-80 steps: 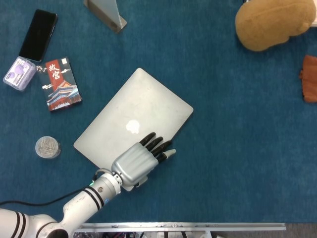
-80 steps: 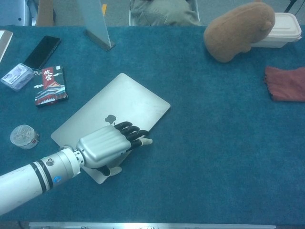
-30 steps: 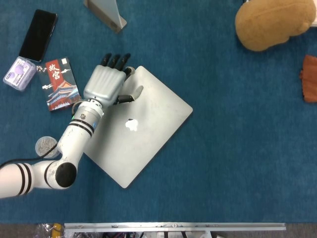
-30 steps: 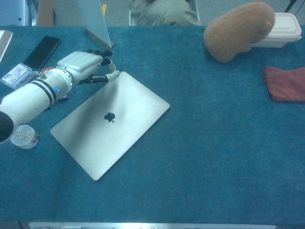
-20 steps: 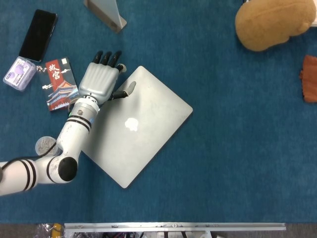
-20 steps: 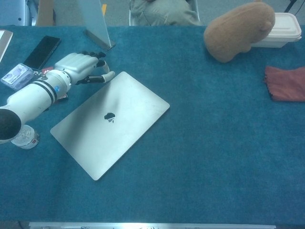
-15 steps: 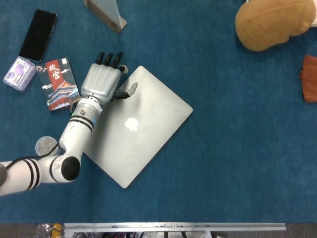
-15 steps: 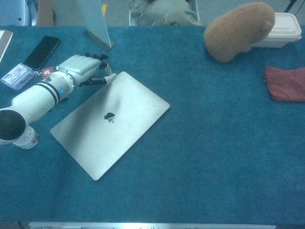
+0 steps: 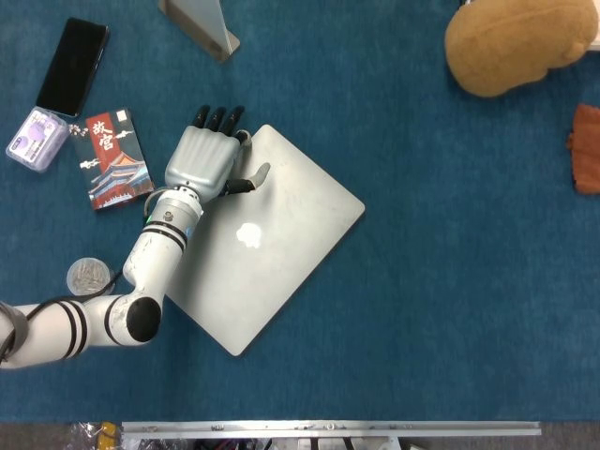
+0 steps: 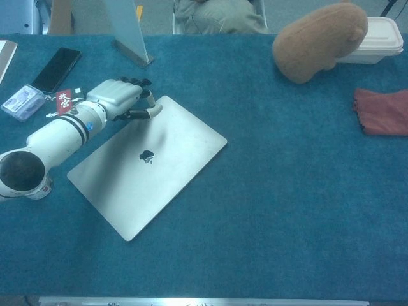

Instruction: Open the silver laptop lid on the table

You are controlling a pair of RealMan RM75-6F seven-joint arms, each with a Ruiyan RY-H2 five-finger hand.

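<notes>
The silver laptop (image 9: 267, 244) (image 10: 153, 172) lies closed and flat on the blue table, turned diagonally, logo up. My left hand (image 9: 202, 161) (image 10: 118, 97) is at the laptop's far left corner, palm down, fingers stretched past the edge onto the cloth. Its thumb lies over the lid near that corner. Nothing is held in it. The right hand shows in neither view.
Beside the left arm lie a picture card box (image 9: 117, 157), a black phone (image 9: 72, 66), a small clear case (image 9: 37, 139) and a round clear tub (image 9: 90, 277). A brown plush (image 9: 516, 42), a red cloth (image 9: 586, 148) and a white box (image 10: 379, 38) sit far right.
The left hand left the laptop's near edge, swung to its far left corner, and in the last half second shifted slightly right, thumb further over the lid. The lid stays closed.
</notes>
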